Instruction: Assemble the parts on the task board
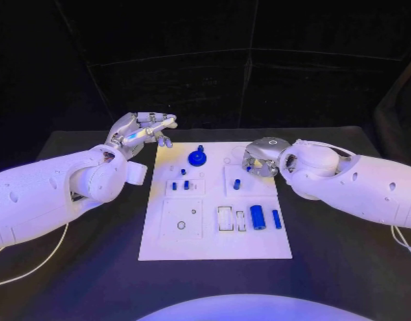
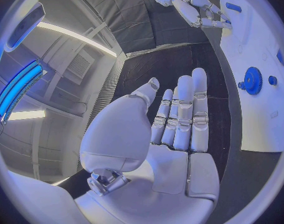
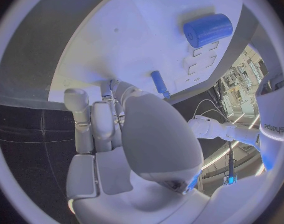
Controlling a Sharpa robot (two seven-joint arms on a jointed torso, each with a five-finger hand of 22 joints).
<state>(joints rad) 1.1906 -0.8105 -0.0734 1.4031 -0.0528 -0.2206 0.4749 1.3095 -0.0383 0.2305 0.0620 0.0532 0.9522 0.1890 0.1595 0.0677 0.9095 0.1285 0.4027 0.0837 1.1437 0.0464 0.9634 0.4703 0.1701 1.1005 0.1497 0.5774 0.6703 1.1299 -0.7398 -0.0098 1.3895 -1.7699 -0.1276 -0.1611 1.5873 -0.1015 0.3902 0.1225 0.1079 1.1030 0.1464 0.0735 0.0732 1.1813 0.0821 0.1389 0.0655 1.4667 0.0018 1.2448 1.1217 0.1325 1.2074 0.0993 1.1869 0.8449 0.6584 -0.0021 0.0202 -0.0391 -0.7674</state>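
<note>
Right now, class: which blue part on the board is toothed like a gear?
The round gear at the board's far edge; the others are plain pegs and cylinders.

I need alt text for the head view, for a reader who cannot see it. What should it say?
A white task board lies on a black table with small blue parts on it, among them a gear and a cylinder. The right hand reaches down over the board's far right part; the left hand hovers, holding nothing, beside its far left corner.
</note>
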